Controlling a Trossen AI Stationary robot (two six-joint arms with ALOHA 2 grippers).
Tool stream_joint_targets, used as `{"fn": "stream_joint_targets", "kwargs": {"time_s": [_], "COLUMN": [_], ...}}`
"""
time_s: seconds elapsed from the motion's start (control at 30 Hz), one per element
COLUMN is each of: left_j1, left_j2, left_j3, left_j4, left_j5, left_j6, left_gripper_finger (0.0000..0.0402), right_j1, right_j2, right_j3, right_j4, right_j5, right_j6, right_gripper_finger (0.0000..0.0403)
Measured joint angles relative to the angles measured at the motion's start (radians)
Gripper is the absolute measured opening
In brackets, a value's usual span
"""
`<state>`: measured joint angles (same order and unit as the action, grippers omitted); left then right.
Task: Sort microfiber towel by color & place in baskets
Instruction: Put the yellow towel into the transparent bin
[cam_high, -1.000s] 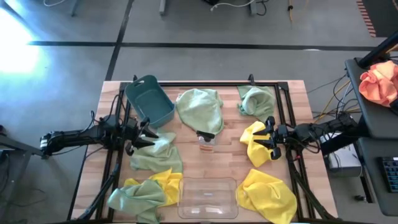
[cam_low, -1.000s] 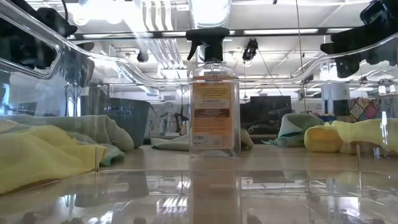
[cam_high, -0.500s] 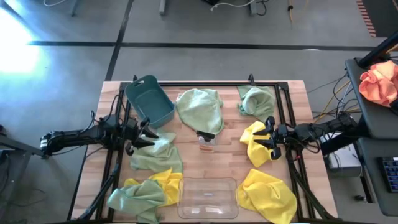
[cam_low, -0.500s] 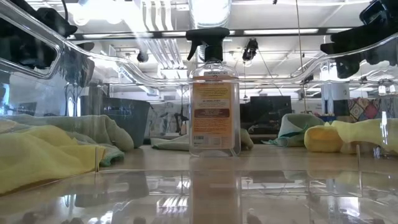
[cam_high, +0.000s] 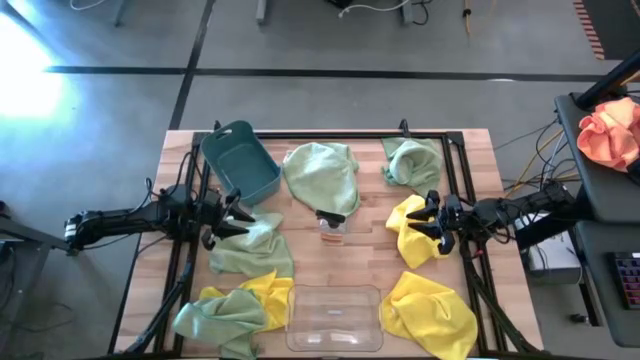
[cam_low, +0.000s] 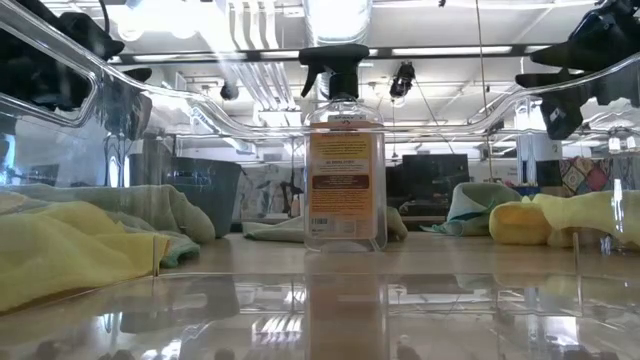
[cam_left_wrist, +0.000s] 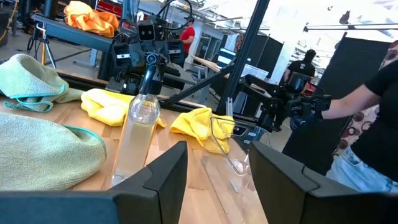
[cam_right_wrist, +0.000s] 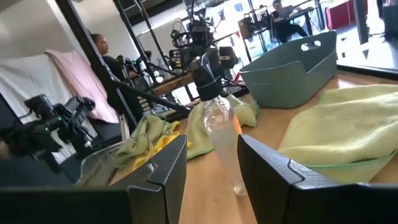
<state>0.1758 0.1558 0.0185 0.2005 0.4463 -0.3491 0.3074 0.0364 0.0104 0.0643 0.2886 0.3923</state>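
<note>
Hovering low over towels, left tool (cam_high: 232, 220) spread above green, right tool (cam_high: 428, 218) spread above yellow

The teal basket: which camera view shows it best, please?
The high view shows the teal basket whole, open and empty, at the table's far left. The right wrist view shows its side; the low view only a dim shape through clear plastic; the left wrist view misses it.

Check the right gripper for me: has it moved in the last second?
It has only turned. In the high view the right gripper has stayed in place, over the yellow towel. Its fingers are open and empty. The towels have not shifted.
</note>
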Motion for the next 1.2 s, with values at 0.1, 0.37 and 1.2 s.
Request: {"fn": "stream_joint_targets", "kwargs": {"time_s": [0.1, 0.37, 1.2], "left_j1": [0.0, 0.001, 0.001], "left_j2": [0.0, 0.0, 0.0], "left_j3": [0.0, 0.0, 0.0], "left_j4": [0.0, 0.0, 0.333], "left_j5": [-0.02, -0.099, -0.277], "left_j6": [0.0, 0.0, -0.034], "left_gripper_finger": [0.0157, 0.0157, 0.0157], "right_j1": [0.0, 0.0, 0.0], "right_j2": [0.0, 0.0, 0.0], "right_j3": [0.0, 0.0, 0.0], "right_j4": [0.0, 0.0, 0.052], "right_j5": [0.0, 0.0, 0.154], "right_j6": [0.008, 0.008, 0.134], "right_gripper_finger": [0.0137, 0.0137, 0.0137]}}
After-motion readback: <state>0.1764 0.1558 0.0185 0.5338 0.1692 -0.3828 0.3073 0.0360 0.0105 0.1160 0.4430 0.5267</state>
